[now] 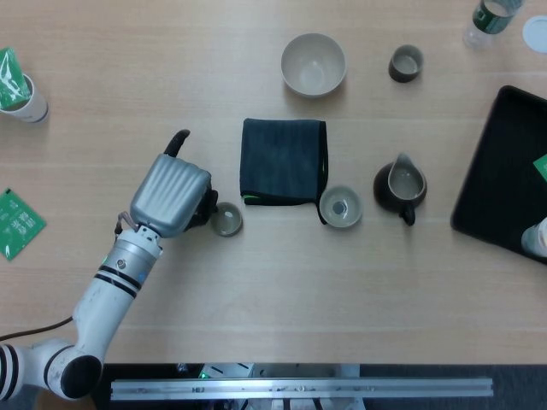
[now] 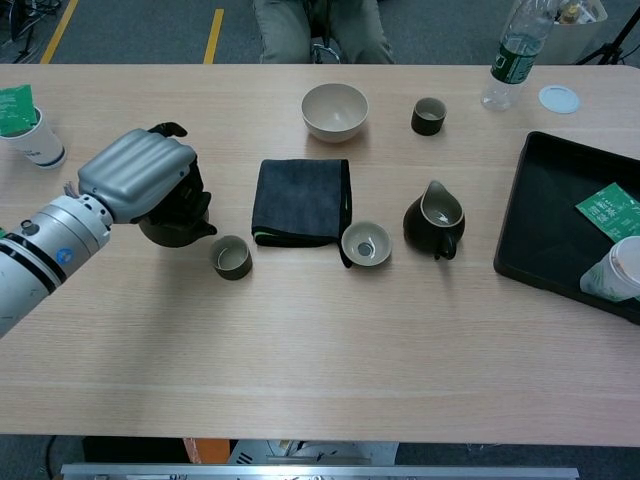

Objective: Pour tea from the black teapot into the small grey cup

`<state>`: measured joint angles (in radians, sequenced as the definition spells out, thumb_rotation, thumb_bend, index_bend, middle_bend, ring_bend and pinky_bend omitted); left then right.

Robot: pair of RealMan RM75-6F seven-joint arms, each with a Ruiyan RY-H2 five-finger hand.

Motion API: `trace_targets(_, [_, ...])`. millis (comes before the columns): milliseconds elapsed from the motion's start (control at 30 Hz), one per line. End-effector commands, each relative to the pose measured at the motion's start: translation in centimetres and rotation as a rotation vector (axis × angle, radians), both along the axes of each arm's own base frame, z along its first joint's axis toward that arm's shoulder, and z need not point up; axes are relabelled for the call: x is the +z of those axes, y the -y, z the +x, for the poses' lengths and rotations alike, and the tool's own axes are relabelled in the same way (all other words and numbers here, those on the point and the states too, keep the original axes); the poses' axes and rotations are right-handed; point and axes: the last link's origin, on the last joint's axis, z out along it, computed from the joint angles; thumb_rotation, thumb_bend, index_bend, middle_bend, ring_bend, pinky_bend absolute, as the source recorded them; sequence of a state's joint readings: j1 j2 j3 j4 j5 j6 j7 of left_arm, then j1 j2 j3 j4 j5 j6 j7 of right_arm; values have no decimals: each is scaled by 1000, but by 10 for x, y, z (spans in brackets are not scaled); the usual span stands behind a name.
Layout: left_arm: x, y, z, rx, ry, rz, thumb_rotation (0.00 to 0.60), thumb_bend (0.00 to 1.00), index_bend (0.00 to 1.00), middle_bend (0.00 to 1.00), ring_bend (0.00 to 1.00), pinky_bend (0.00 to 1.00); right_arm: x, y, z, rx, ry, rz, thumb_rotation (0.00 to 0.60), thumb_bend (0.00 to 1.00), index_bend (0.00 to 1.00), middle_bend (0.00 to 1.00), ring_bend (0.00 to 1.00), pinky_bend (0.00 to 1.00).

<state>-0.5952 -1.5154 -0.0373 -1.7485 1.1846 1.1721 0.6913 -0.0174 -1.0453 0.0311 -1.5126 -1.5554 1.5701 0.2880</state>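
My left hand grips the black teapot, held above the table. Most of the pot is hidden under the hand in the head view, where only its handle and a dark edge show. The pot's spout points right, close to the rim of the small grey cup, which stands upright on the table just left of the dark folded cloth. No tea stream is visible. My right hand is in neither view.
A cream bowl, a dark cup, a light cup and a dark pitcher stand further right. A black tray lies at the right edge. A paper cup stands far left.
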Motion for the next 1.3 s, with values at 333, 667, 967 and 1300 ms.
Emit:
trace_targets(333, [-7,2,-1,-36,-32,25,506,559,935,1000,872,131,0,0,-1,-2,0,-1,600,110,317,347,225,286])
trace_targets(667, [-10,4,-2,-59,-44,37,515,560,935,1000,872,131,0,0,-1,-3,1,-1,600,111,317,347,225,286])
trace_targets(967, [-12,7,0,-83,-55,49,522,559,935,1000,872,131,0,-1,-2,-8,2,-4,600,111,316,347,225,286])
trace_targets(1300, [-15,13,4,-121,-77,61,528,559,934,1000,872,131,1,-1,-4,-12,3,-5,600,111,316,347,225,286])
